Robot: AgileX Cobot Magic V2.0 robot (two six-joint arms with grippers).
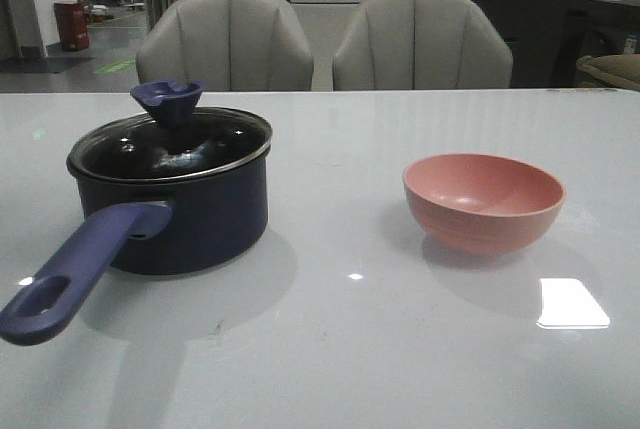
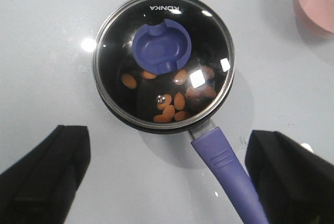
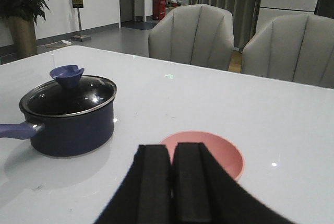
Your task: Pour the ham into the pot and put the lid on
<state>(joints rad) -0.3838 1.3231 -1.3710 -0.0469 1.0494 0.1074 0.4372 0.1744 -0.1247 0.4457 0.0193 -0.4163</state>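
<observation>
The dark navy pot stands at the left of the table, its purple-blue handle pointing toward the front. The glass lid with its flared knob sits flat on the pot. In the left wrist view, several orange ham bits lie inside the pot under the lid. My left gripper is open wide and empty, high above the pot's handle. My right gripper is shut and empty, on the near side of the pink bowl. Neither gripper shows in the front view.
The pink bowl stands empty at the right of the white table, well apart from the pot. Two grey chairs stand behind the table's far edge.
</observation>
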